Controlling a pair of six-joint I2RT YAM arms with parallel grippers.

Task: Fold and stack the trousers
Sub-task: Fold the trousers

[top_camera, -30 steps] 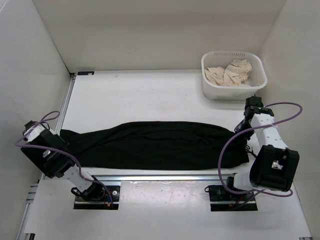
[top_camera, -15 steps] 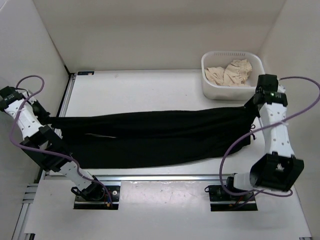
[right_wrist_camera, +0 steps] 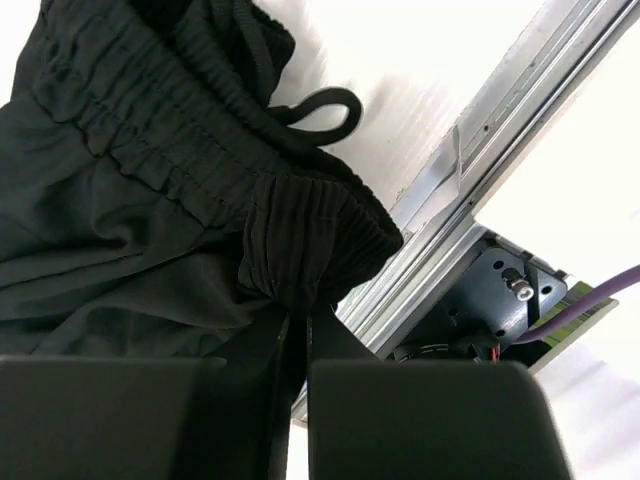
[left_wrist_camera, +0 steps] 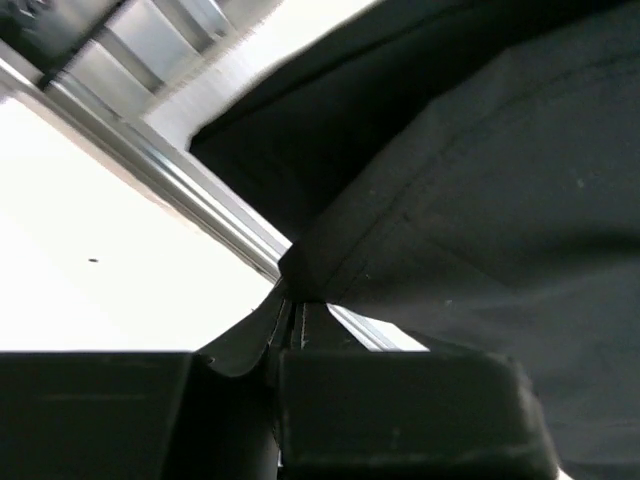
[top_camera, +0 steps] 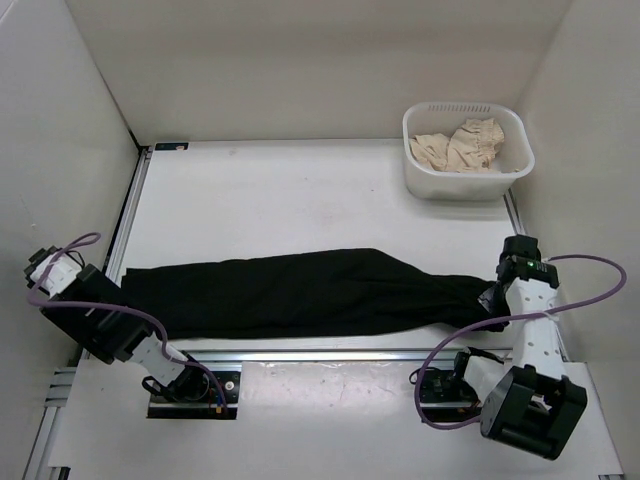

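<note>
Trousers (top_camera: 300,295): black, stretched out as one long narrow strip running left to right across the near part of the worktop (top_camera: 290,200), just beyond the near rail (top_camera: 320,354).
Lie of cloth: wider through the middle, tapering toward the right end; soft creases along the length.
Left end: plain hemmed edge, seen close in the left wrist view, drawn up into a point at the fingers.
Right end: gathered elastic waistband (right_wrist_camera: 150,110), with a looped drawstring (right_wrist_camera: 320,105) lying on the white surface just beside it.
Left pincer (left_wrist_camera: 290,320): closed down narrow, a fold of trouser edge nipped between the fingers.
Right pincer (right_wrist_camera: 298,320): closed down narrow, clamped on a bunched corner of the waistband, ribbed fabric bulging above the fingers.
Arms: left at the far left edge of the worktop, right low at the near right, one at each end of the strip.
Ends on or off the surface: cannot tell.
Basket (top_camera: 460,187): white, at the far right corner, well apart from the trousers.
Basket contents: crumpled beige cloth (top_camera: 458,148).
</note>
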